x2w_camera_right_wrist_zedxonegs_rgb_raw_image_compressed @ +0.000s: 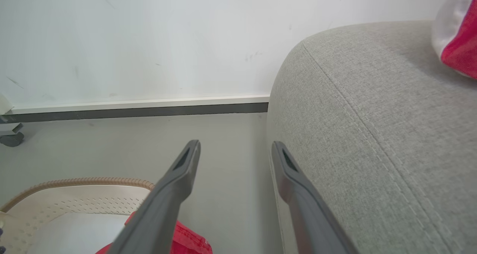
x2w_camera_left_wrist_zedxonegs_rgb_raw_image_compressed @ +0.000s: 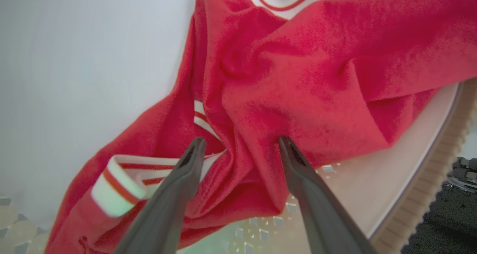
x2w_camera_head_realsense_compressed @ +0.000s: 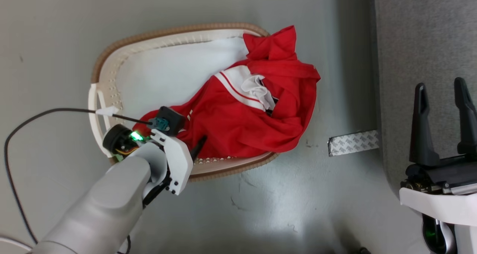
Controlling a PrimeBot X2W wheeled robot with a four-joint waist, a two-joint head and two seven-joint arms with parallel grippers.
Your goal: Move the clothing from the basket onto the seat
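The red clothing (x2w_camera_head_realsense_compressed: pixel 242 123) lay heaped in the right half of the basket (x2w_camera_head_realsense_compressed: pixel 108 63) at mid-frame in the head view, one fold spilling over the rim at upper right. The left gripper (x2w_camera_left_wrist_zedxonegs_rgb_raw_image_compressed: pixel 241 140) stood spread, fingertips down at the fabric near the basket's lower edge, with no fold pinched between them. At lower right the right gripper (x2w_camera_head_realsense_compressed: pixel 441 84) hung spread and empty, by the grey seat (x2w_camera_head_realsense_compressed: pixel 425 41) along the right edge.

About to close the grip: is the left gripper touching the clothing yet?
Touching. The left wrist view shows the left gripper open, both tips pressed into the clothing, a red fold bunched between them.
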